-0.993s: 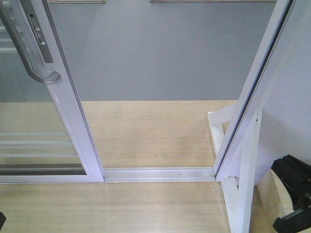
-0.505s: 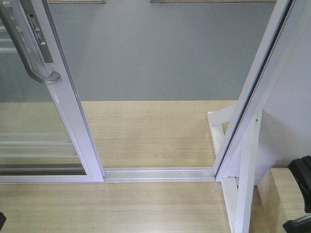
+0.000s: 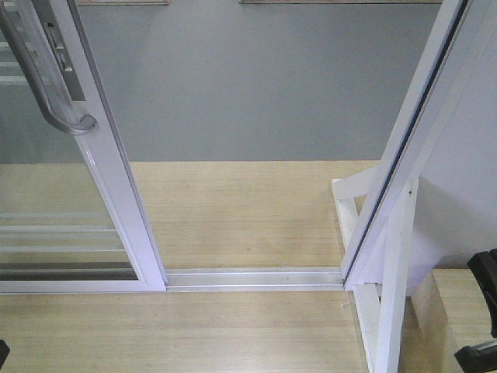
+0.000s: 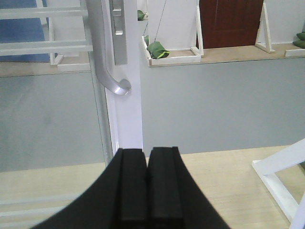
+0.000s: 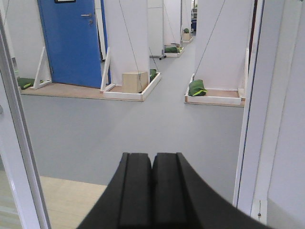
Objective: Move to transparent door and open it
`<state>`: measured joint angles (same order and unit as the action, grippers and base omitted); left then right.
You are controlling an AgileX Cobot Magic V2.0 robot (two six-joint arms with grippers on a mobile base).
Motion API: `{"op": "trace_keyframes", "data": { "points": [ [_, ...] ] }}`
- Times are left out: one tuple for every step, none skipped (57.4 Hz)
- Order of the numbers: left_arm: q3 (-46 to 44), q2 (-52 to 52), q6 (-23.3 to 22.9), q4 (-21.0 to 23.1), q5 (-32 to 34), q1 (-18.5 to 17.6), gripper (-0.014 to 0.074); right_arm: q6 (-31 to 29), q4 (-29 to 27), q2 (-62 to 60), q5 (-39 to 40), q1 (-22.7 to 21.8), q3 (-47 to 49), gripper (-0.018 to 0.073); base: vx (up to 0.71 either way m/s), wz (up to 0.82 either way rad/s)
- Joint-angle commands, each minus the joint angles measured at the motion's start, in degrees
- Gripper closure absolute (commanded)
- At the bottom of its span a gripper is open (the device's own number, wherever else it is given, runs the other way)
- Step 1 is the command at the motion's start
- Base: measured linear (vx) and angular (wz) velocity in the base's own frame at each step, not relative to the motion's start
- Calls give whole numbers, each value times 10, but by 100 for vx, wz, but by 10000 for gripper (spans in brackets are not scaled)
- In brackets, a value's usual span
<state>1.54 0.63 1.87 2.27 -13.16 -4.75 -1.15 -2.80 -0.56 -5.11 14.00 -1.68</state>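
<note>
Where you look down from the front camera, pale wood-grain flooring [image 3: 194,334] fills the near ground, crossed by a silver floor track [image 3: 252,277] that runs between the two white uprights. On your left the transparent door [image 3: 54,194] stands slid aside, its white frame leaning across the picture, with thin paired horizontal bars low in the glass and its curved silver-grey handle [image 3: 54,93] high up. On your right the white door jamb [image 3: 411,140] rises, with a white triangular brace [image 3: 380,256] at its foot. Between them the doorway is clear, and past the wood a grey floor [image 3: 256,85] spreads away.

Your left gripper [image 4: 147,186] has its black fingers pressed together with nothing between them, pointed at the door's white frame just below the handle's hooked end. Your right gripper [image 5: 152,191] is likewise closed on nothing, facing through the doorway. Only a dark scrap of it shows at the front view's lower right edge.

Farther off you see a blue door [image 5: 71,40], a cardboard box [image 5: 135,81], green bags [image 5: 197,88] on low white-edged platforms, and a dark red door [image 4: 230,21]. The handle's top is cut off by the frame edge.
</note>
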Motion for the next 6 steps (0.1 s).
{"op": "trace_keyframes", "data": {
  "points": [
    [17,8,-4,3,46,2,593,-6,3,-8,43,-3,-8,564,0,0],
    [17,8,-4,3,46,2,593,-6,3,-8,43,-3,-8,564,0,0],
    [17,8,-4,3,46,2,593,-6,3,-8,43,-3,-8,564,0,0],
    [17,8,-4,3,46,2,593,-6,3,-8,43,-3,-8,564,0,0],
    [17,8,-4,3,46,2,593,-6,3,-8,43,-3,-8,564,0,0],
    [17,8,-4,3,46,2,593,-6,3,-8,43,-3,-8,564,0,0]
  ]
}}
